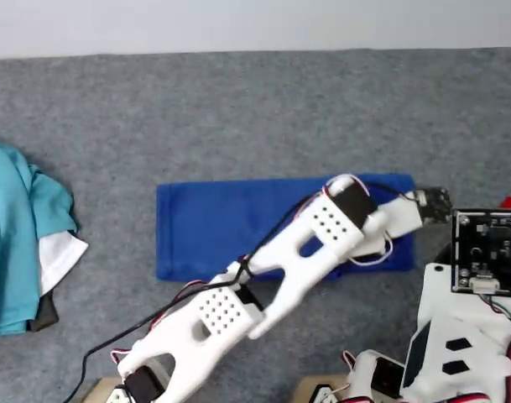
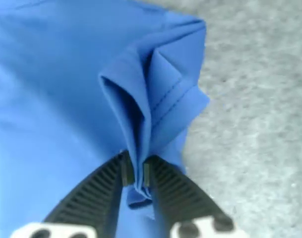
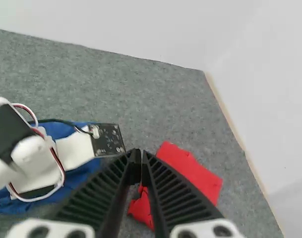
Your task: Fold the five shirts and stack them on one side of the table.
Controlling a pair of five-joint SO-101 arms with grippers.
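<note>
One blue shirt [image 1: 230, 227] lies folded into a long strip mid-table [image 1: 238, 109]. Left gripper [image 2: 136, 176] is pinched tight on a raised pleat at its end. Cloth looks thin, limp and light, so it will likely sag; grip through all layers at the corners. Right gripper [image 3: 137, 166] is closed on nothing, near a red cloth [image 3: 190, 173].

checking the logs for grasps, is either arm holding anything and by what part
The left gripper pinches the blue shirt by a bunched fold at its edge, near a corner. The right gripper is shut on nothing.
</note>
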